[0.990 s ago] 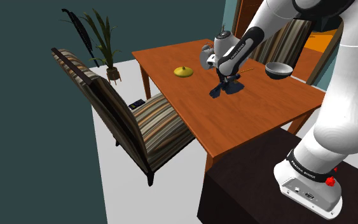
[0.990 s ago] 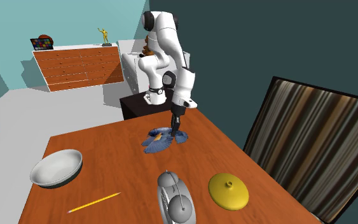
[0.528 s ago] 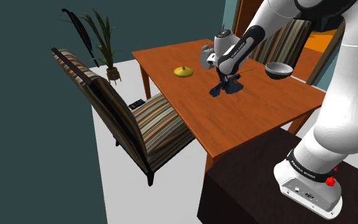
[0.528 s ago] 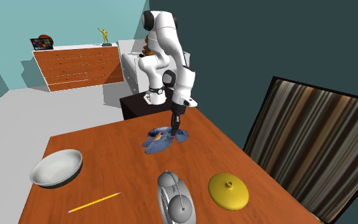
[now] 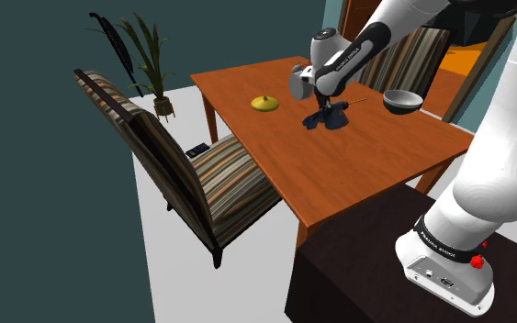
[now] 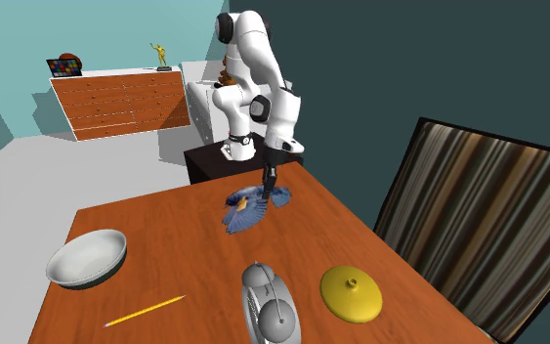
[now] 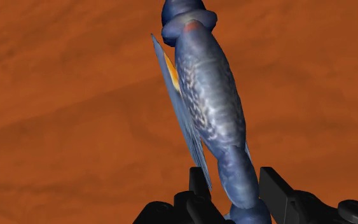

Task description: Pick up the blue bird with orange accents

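The blue bird [image 6: 247,208] with orange accents hangs tilted just above the brown wooden table [image 6: 165,244], near its end toward the stand. My black gripper [image 6: 271,186] is shut on the bird's tail end. In the wrist view the bird's mottled blue body [image 7: 206,95] stretches away from the gripper [image 7: 238,188], with a thin blue wing edged in orange beside it, and the fingers [image 7: 276,188] clasp its narrow end. The shoulder view has the bird [image 5: 325,117] under the gripper [image 5: 328,108], mid-table.
A yellow lid [image 6: 352,292], a silver rounded object [image 6: 270,303], a yellow pencil [image 6: 146,311] and a grey bowl [image 6: 87,258] lie on the table beyond the bird. A striped chair [image 5: 183,165] stands at the table's long side. A second chair [image 5: 421,50] is behind.
The gripper has risen with the bird clasped in it; the bird has left the tabletop and now hangs tilted a little above it.
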Available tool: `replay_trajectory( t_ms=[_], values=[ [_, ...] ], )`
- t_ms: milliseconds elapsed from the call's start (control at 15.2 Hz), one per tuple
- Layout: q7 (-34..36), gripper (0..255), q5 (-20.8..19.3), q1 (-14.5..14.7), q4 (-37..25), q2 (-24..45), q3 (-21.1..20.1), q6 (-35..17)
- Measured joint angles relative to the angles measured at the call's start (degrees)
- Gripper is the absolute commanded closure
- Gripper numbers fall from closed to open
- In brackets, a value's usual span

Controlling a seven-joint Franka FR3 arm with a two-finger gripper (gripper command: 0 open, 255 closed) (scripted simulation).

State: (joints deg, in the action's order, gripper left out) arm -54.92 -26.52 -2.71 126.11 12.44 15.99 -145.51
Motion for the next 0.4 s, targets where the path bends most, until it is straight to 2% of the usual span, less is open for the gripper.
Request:
replay_trajectory(
  t_ms=[396],
  values=[
    [-1.55,255,0.78,0.15,-0.66,-3.17,-0.23,3.69]
  ],
)
